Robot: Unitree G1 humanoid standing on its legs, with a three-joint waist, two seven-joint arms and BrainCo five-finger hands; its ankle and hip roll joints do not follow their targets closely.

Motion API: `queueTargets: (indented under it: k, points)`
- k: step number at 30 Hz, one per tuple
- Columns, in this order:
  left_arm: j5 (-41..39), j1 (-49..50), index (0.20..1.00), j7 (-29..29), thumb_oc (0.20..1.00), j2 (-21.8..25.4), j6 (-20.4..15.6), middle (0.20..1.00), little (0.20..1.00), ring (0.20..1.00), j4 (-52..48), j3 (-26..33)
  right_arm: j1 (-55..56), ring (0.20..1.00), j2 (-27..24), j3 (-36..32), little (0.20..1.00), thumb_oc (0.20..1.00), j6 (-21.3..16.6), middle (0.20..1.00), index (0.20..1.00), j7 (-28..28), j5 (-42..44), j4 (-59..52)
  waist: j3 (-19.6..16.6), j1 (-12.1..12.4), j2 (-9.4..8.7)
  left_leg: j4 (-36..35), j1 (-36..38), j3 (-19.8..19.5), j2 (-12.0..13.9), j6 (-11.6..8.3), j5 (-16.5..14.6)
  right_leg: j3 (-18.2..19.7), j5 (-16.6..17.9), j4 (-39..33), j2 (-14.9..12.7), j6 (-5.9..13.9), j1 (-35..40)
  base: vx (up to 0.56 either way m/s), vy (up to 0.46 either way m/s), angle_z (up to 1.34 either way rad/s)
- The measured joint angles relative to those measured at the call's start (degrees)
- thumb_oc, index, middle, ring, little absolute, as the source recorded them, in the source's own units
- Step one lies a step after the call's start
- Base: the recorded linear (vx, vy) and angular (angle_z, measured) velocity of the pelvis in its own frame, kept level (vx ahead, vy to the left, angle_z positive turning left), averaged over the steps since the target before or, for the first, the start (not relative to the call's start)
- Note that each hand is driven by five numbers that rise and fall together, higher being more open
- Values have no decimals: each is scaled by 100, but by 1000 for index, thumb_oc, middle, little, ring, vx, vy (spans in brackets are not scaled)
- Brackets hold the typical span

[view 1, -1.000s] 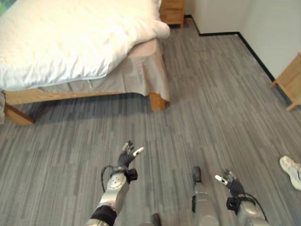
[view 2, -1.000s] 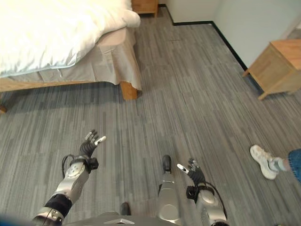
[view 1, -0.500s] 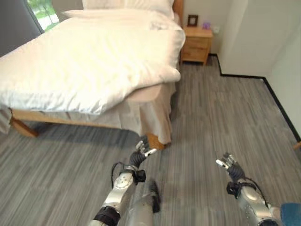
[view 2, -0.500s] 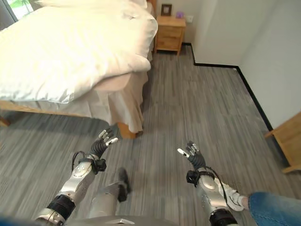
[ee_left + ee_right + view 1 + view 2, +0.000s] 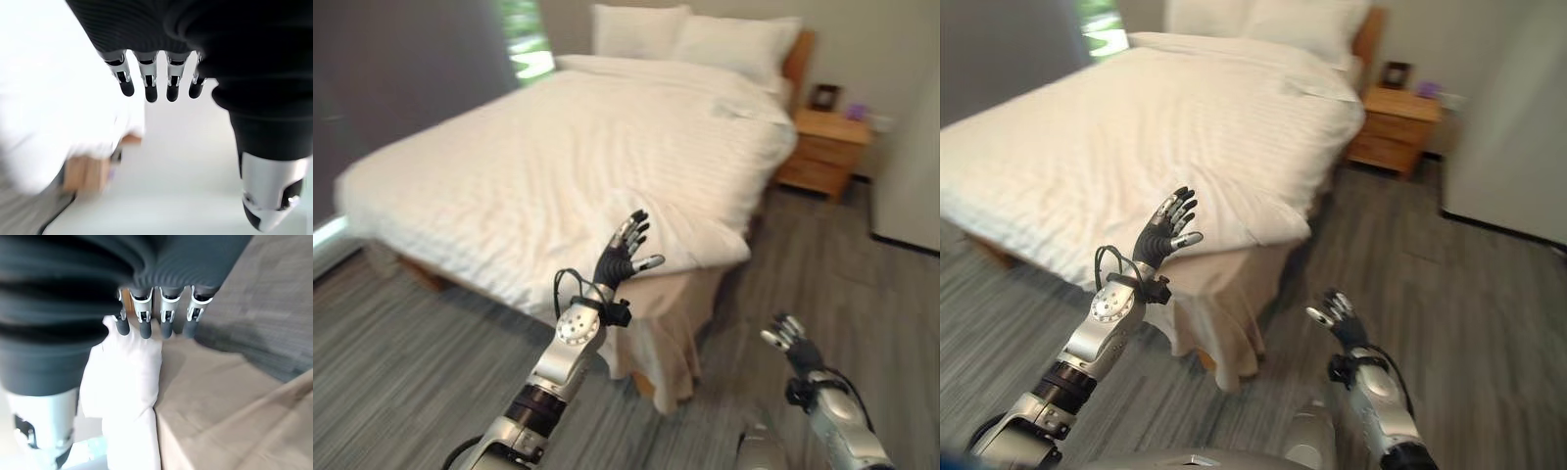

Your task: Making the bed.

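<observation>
A wooden bed fills the upper part of both eye views under a white duvet [image 5: 607,157], with two white pillows [image 5: 695,34] at its head. The duvet's near corner [image 5: 705,240] is folded back, baring a beige sheet [image 5: 671,313] that hangs over the bed's foot corner. My left hand [image 5: 622,257] is raised in front of that corner with its fingers [image 5: 146,85] straight and holding nothing. Lower right, over the floor, my right hand [image 5: 790,338] is open and holds nothing; its fingers [image 5: 166,318] point toward the beige corner [image 5: 215,406] and the white duvet edge [image 5: 127,377].
A wooden nightstand [image 5: 824,147] with a small picture frame [image 5: 823,95] stands to the right of the bed's head. A pale wall [image 5: 911,166] rises on the right. Grey striped flooring [image 5: 401,362] lies around the bed. A window [image 5: 529,39] glows at the far left.
The camera has swung up and left, bringing the whole bed into view. My left hand has risen to the duvet's folded corner. The right hand stays low.
</observation>
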Motion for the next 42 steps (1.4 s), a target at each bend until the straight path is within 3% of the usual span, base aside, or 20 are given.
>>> queueTargets:
  k: [1, 2, 3, 4, 5, 7, 8, 9, 10, 11, 13, 14, 15, 18, 22, 34, 35, 37, 39, 42]
  points:
    - [-152, 27, 1000, -66, 1000, 22, -55, 1000, 1000, 1000, 204, 13, 94, 1000, -21, -179, 1000, 1000, -20, 1000, 1000, 6, 3, -31, -57, -119, -298, 89, -33, -543, 43, -316, -139, 1006, 117, -709, 220, 159, 327, 203, -228, 196]
    - [-168, 5, 1000, -83, 1000, 77, -47, 1000, 1000, 1000, 262, -20, 184, 1000, 5, -290, 1000, 1000, -32, 1000, 1000, 6, 1, -48, -71, -219, -528, 179, -8, -753, 2, -481, -221, 1156, 42, -720, 197, 248, 507, 209, -226, 237]
    - [-173, 18, 1000, -170, 1000, 75, -23, 1000, 1000, 1000, 286, -53, 329, 1000, -56, -389, 1000, 1000, -20, 1000, 1000, 7, -1, -83, -83, -251, -810, 313, 54, -947, -49, -846, -357, 1234, 483, -630, 202, -10, 746, 179, -204, 191]
    - [-186, 532, 1000, -271, 1000, -98, 59, 1000, 1000, 1000, 196, -65, 283, 1000, -468, -654, 1000, 1000, 39, 1000, 1000, 33, -10, -45, -52, -133, -603, 588, -91, -817, 340, -1197, -536, 960, 598, -391, 557, -232, 750, 111, -142, 142]
    - [-188, 753, 1000, -336, 1000, -2, 58, 1000, 1000, 1000, 71, -50, 159, 1000, -553, -792, 1000, 1000, -50, 1000, 1000, 30, -11, -92, -47, -74, -625, 555, -168, -757, 254, -1235, -556, 950, 538, -442, 523, -298, 836, 215, -251, 80]
    - [-374, 1165, 1000, -549, 1000, 6, 70, 1000, 1000, 1000, -91, 132, -258, 1000, -911, -1207, 1000, 1000, -157, 1000, 1000, 60, -20, -268, -21, 50, -598, -6, -331, -829, 65, -1114, -474, 757, 598, -677, 700, -380, 933, 148, -153, 46]
    - [-417, 1322, 1000, -639, 1000, 5, 72, 1000, 1000, 1000, -256, 185, -483, 1000, -1405, -1227, 1000, 1000, -142, 1000, 1000, 142, -40, -324, -23, 73, -434, -316, -355, -824, -14, -1019, -384, 688, 692, -865, 975, -509, 1012, 82, -87, 28]
    - [-433, 1339, 1000, -688, 1000, 16, 73, 1000, 1000, 1000, -296, 186, -636, 1000, -1615, -1292, 1000, 1000, -154, 1000, 1000, 154, -57, -349, -9, 135, -358, -371, -377, -868, -8, -982, -215, 602, 719, -933, 1104, -545, 1073, 123, -127, -1]
    - [-566, 1432, 1000, -774, 1000, 72, 68, 1000, 1000, 1000, -374, 232, -789, 1000, -1826, -1297, 1000, 1000, -149, 1000, 1000, 180, -97, -366, -19, 227, -362, -367, -324, -1007, 60, -956, 67, 617, 719, -1069, 1268, -568, 1173, 97, -109, -4]
    - [-724, 1548, 1000, -835, 1000, 190, 68, 1000, 1000, 1000, -500, 266, -1056, 1000, -2103, -1289, 1000, 1000, -237, 1000, 1000, 226, -135, -404, 1, 250, -421, -370, -265, -1000, 193, -1018, 136, 523, 709, -1165, 1356, -608, 1313, 95, -108, 5]
    - [-867, 1607, 1000, -972, 1000, 365, 65, 1000, 1000, 1000, -647, 211, -1485, 1000, -2788, -1099, 1000, 1000, -285, 1000, 1000, 225, -180, -261, 40, 183, -514, -366, -362, -1014, 272, -1096, 149, 295, 664, -1189, 1398, -650, 1231, 56, -90, 21]
    - [-907, 1671, 1000, -1021, 1000, 389, 66, 1000, 1000, 1000, -704, 206, -1730, 1000, -3026, -910, 1000, 1000, -276, 1000, 1000, 232, -312, -203, 80, 192, -545, -366, -458, -997, 333, -1107, 154, 144, 599, -1196, 1394, -559, 1161, 50, -86, 2]
    - [-1010, 1740, 1000, -1043, 1000, 427, 67, 1000, 1000, 1000, -755, 138, -1975, 1000, -3370, -570, 1000, 1000, -282, 1000, 1000, 237, -362, -213, 67, 187, -479, -359, -520, -1014, 333, -1126, 167, 70, 566, -1193, 1384, -512, 1096, 30, -45, -1]
    - [-1219, 2047, 1000, -1217, 1000, 415, 122, 1000, 1000, 1000, -773, 40, -2758, 1000, -3954, 317, 1000, 1000, -307, 1000, 1000, 524, -582, -347, 114, 232, -519, -376, -611, -1019, 313, -1167, 232, -69, 595, -1193, 1330, -520, 1025, 36, -57, 4]
    - [-1316, 2329, 1000, -1259, 1000, 428, 195, 1000, 1000, 1000, -746, 50, -3769, 1000, -4369, 1684, 1000, 1000, -345, 1000, 1000, 765, -805, -393, 117, 406, -590, -375, -670, -1159, 186, -1149, 265, -160, 604, -1193, 1160, -528, 1002, 18, -19, 15]
    - [-1316, 2399, 1000, -1204, 1000, 674, 190, 1000, 1000, 1000, -746, 200, -4411, 1000, -3941, 2251, 1000, 1000, -381, 1000, 1000, 1021, -726, -332, 92, 762, -685, -344, -686, -1415, -86, -1068, 411, -319, 858, -1163, 899, -654, 1102, -6, 7, 16]
    - [-1326, 2413, 1000, -1199, 1000, 661, 181, 1000, 1000, 1000, -705, 299, -5057, 1000, -3967, 3156, 1000, 1000, -337, 1000, 1000, 1105, -740, -243, 100, 778, -703, -338, -787, -1453, -102, -1069, 411, -401, 845, -1183, 869, -638, 1053, -90, -6, 20]
    - [-1480, 2404, 1000, -1199, 1000, 668, 179, 1000, 1000, 1000, -678, 345, -5291, 1000, -3870, 3384, 1000, 1000, -353, 1000, 1000, 1284, -755, -205, 143, 953, -814, -303, -928, -1534, -96, -1068, 423, -498, 846, -1185, 865, -639, 978, -146, -24, 29]
    - [-1534, 2573, 1000, -1219, 1000, 705, 180, 1000, 1000, 1000, -691, 485, -6299, 1000, -4533, 4903, 1000, 1000, -354, 1000, 1000, 1582, -793, -185, 206, 1116, -927, -164, -1441, -1819, -131, -1152, 437, -824, 783, -1186, 769, -560, 679, -133, -31, 65]
    - [-1546, 2875, 1000, -1302, 1000, 766, 183, 1000, 1000, 1000, -587, 819, -6477, 1000, -5033, 5207, 1000, 1000, -335, 1000, 1000, 1830, -1024, -107, 295, 1271, -1051, -108, -1777, -2168, -137, -1229, 562, -1104, 800, -1186, 773, -579, 448, -55, -10, 65]
